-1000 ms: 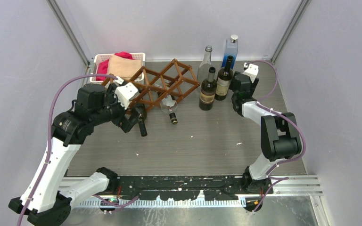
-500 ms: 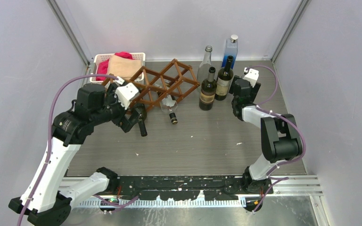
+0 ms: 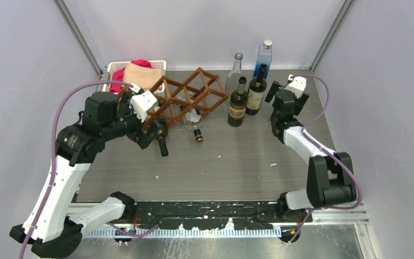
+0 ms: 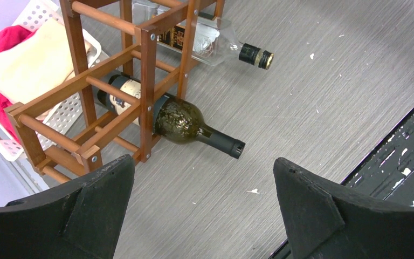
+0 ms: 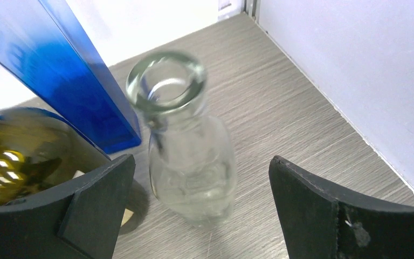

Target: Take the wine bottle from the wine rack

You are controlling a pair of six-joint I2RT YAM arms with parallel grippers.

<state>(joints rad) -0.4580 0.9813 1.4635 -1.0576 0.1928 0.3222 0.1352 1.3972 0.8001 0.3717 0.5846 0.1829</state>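
Bright diffuse light, faint shadows; glints on green bottle [image 4: 180, 120]; clear bottle [image 5: 186, 156] mouth blurred.

Looks down between the wide-spread black fingers [image 4: 94, 210] of the left gripper [image 4: 202, 167] onto a grey table [image 4: 312, 102]. Shows, just ahead of the gap, a green wine bottle [image 4: 180, 120] lying in a bottom cell of the brown wooden wine rack [image 4: 146, 81], neck poking out rightward. Shows, farther ahead, a clear bottle [image 4: 207, 43] lying in the rack. Shows, beyond the left finger, a white basket [image 4: 0, 147] holding beige and red cloth [image 4: 32, 65].
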